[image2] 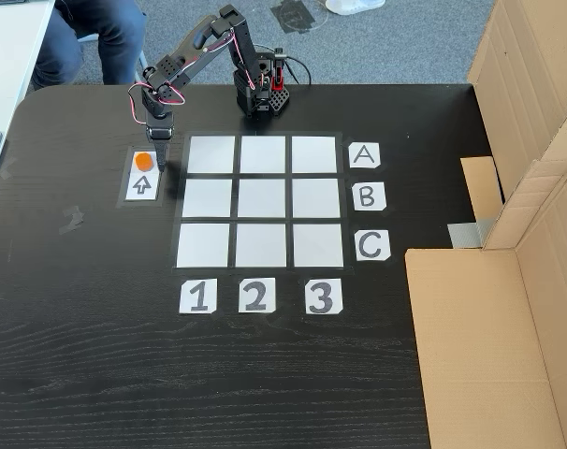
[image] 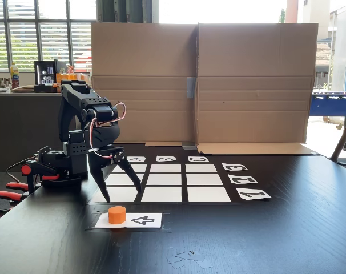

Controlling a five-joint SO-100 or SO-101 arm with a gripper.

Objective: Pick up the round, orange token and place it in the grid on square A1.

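Reaching down from its base at the table's edge, the black arm [image: 84, 123] bends at the elbow and points its gripper [image: 123, 194] at the black table [image: 264, 240], jaws spread wide and holding nothing, the tips just above the surface near the grid's [image2: 260, 206] corner, square A1 [image2: 211, 155]. The orange token [image: 117, 214] sits on the white arrow card [image: 140, 220], just beside the grid and close under the gripper. From above, the other fixed view shows the A B C and 1 2 3 labels upright and a seated person's legs [image2: 92, 37] beyond the table, while the low view shows the cardboard wall [image: 201, 80] standing behind the grid.
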